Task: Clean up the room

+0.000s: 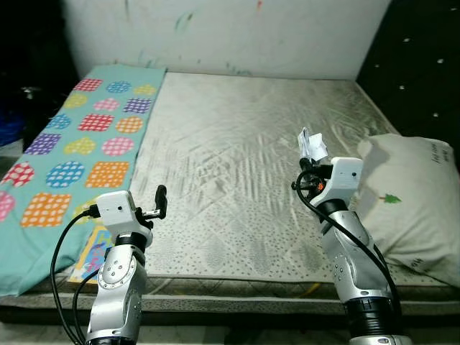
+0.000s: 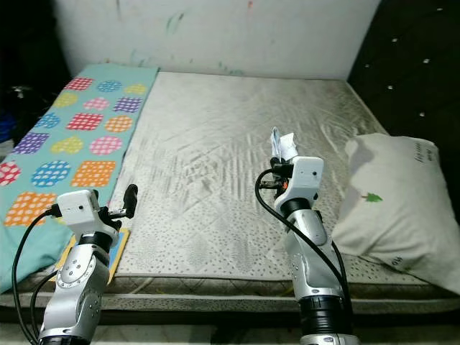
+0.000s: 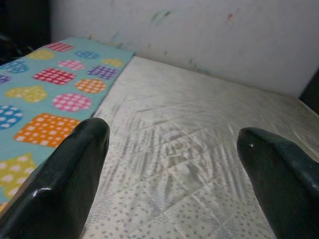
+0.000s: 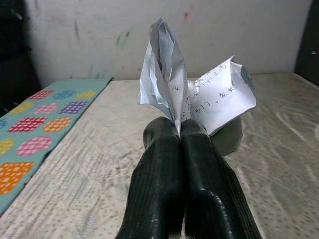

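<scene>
Nearest to you, at the bed's front edge, your left gripper point(image 3: 172, 144) hovers with its fingers spread wide apart and nothing between them, beside a colourful book point(image 1: 92, 253) lying partly on the teal patterned blanket point(image 1: 79, 136). Your right gripper point(image 4: 180, 130) is raised above the mattress point(image 1: 244, 144), fingers pressed together on a crumpled paper point(image 4: 199, 92) with handwriting on it. A white pillow point(image 1: 413, 194) lies to its right. Farther back, you see the marked white wall point(image 1: 230, 32).
</scene>
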You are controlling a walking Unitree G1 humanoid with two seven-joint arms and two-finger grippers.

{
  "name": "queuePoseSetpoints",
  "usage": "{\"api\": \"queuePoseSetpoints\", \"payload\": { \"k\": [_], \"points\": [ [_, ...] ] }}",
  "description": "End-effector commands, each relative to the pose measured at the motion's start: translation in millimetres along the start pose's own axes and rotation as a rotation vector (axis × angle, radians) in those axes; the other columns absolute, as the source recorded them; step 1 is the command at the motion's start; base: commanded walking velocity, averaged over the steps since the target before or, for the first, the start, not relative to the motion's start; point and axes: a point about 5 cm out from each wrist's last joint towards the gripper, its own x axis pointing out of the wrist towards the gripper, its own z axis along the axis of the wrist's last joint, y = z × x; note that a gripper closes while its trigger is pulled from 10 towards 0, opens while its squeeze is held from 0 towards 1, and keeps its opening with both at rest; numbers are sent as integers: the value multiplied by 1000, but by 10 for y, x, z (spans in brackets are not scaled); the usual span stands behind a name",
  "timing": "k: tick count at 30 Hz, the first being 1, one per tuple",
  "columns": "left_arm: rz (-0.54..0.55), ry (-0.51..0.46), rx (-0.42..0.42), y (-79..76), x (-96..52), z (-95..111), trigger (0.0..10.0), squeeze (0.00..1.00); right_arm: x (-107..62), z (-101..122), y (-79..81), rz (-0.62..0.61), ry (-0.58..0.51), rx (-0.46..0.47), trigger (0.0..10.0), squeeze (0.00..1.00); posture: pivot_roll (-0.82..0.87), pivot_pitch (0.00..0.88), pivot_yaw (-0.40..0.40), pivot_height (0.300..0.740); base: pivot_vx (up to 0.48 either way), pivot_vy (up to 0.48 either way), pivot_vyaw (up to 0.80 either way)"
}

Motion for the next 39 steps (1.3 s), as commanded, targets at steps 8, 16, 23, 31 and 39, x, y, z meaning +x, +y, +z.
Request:
{"api": "queuePoseSetpoints", "payload": {
  "k": [8, 16, 23, 31, 39],
  "points": [
    [-5, -6, 12, -35, 13, 11, 10000, 0, 8, -4, -18, 2, 7, -16, 10000, 0, -148, 0, -2, 740, 0, 424, 0],
    [-5, -5, 12, -36, 18, 10, 10000, 0, 9, -13, -31, 0, 11, -19, 10000, 0, -149, 0, 0, 740, 0, 454, 0],
    [-26, -25, 14, -49, 13, 34, 10000, 0, 12, -22, -36, -3, 18, -22, 10000, 0, -148, 0, -2, 740, 0, 385, 0],
    [-59, -30, -3, -77, -6, 48, 10000, 0, 1, -38, -45, -6, 22, -24, 10000, 0, -152, 0, 1, 740, 0, 0, 0],
    [-73, -34, -17, -90, -9, 50, 10000, 0, 0, -45, -56, -6, 26, -29, 10000, 0, -153, 0, -3, 740, 0, 0, 0]
  ]
}}
